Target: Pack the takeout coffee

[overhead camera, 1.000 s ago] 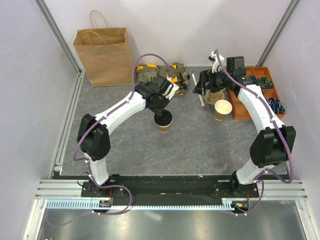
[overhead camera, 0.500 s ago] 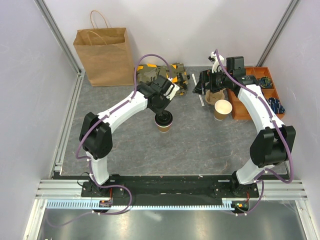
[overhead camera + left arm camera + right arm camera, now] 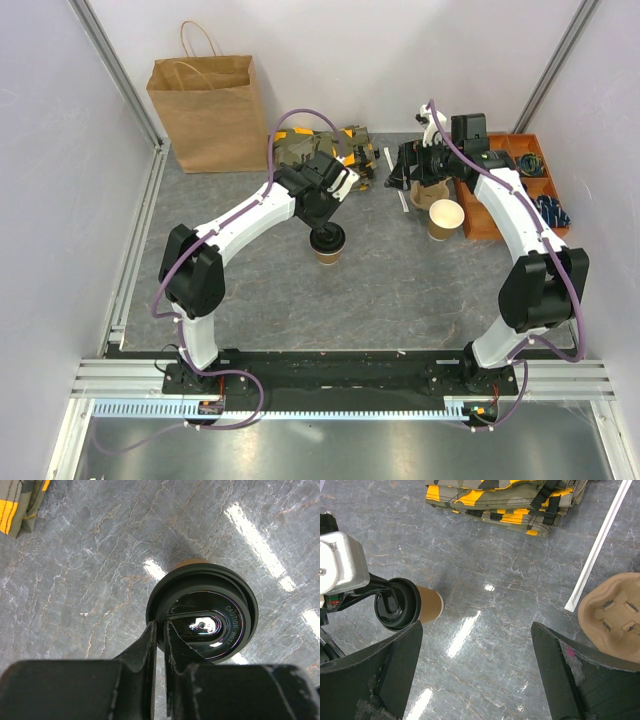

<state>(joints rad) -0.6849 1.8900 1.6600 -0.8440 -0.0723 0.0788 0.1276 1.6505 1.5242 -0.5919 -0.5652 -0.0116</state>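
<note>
Tabletop (image 3: 400,290): takeout coffee (image 3: 326,243) unmoved, left fingers (image 3: 149,645) shut above lid.

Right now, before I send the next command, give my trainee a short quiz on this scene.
1. True or false: the takeout coffee already sits inside the paper bag.
2. Choose one. The right gripper is: A) open, with nothing between its fingers; B) shut on the lidless cup; C) shut on the straw.
3. Fill in: seen from above, the paper bag stands at the far ___ corner of the table.

Key: 1 false, it stands on the table under the left gripper; 2 A; 3 left.
</note>
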